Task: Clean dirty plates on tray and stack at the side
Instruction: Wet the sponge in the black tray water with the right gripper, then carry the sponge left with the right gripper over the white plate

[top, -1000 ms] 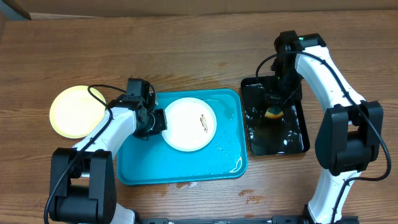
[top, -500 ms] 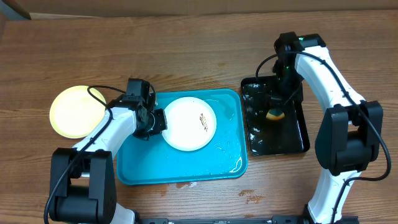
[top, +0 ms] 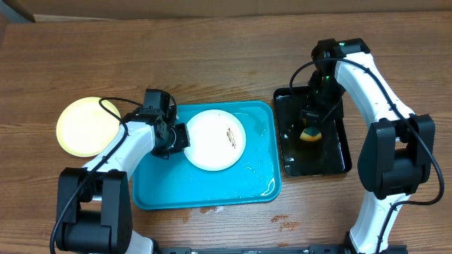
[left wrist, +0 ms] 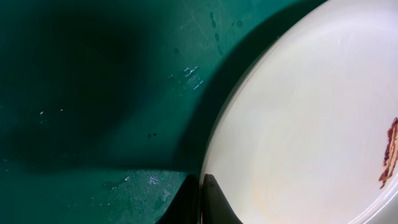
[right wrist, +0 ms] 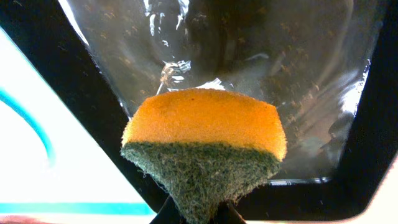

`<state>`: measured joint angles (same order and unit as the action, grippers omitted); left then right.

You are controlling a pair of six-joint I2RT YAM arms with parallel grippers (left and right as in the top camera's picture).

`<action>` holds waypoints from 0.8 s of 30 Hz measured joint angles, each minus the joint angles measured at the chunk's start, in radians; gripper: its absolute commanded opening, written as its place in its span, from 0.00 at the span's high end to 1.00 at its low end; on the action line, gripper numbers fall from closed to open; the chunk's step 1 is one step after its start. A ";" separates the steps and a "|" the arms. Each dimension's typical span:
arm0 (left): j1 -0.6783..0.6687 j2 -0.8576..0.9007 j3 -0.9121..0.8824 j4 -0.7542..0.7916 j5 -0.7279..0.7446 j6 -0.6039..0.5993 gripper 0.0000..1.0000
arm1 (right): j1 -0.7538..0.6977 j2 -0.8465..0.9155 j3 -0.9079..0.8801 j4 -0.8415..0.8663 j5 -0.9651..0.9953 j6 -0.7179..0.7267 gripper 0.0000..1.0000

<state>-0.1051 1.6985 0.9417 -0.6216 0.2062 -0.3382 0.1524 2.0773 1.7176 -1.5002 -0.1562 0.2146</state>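
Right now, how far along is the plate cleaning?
Done: the pale yellow plate sits off the turquoise tray on the table, no smear visible. In hand: left gripper pinches the rim of the white plate; right gripper holds the sponge over the black tray. Left: scrub its brown smear, stack it.

We record a turquoise-blue tray (top: 159,194) with glinting wet streaks. The white plate (top: 208,148) bears a small dark reddish-brown squiggly smear (top: 231,138). The other plate (top: 85,127) is pale yellow-green. The table (top: 212,56) is brown wood grain. The narrow tray (top: 339,166) is glossy black; the sponge (right wrist: 205,121) is orange over dark green scouring fibre. The arms (top: 374,85) are white with black joints.
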 measured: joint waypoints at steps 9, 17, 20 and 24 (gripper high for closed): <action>0.000 0.000 0.000 0.000 0.000 0.000 0.96 | 0.000 0.000 0.000 -0.032 0.096 0.072 0.96; 0.000 0.000 0.000 0.000 0.000 0.000 0.96 | 0.000 0.000 0.000 -0.044 0.094 0.073 0.96; 0.000 0.000 0.000 0.000 0.000 0.000 0.96 | 0.000 0.000 0.000 -0.037 0.093 0.073 0.96; 0.000 0.000 0.000 0.000 0.000 0.000 0.96 | -0.001 0.000 0.000 -0.036 -0.035 -0.016 0.96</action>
<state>-0.1051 1.6985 0.9417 -0.6212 0.2062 -0.3386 0.1513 2.0773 1.7172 -1.5360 -0.1913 0.1989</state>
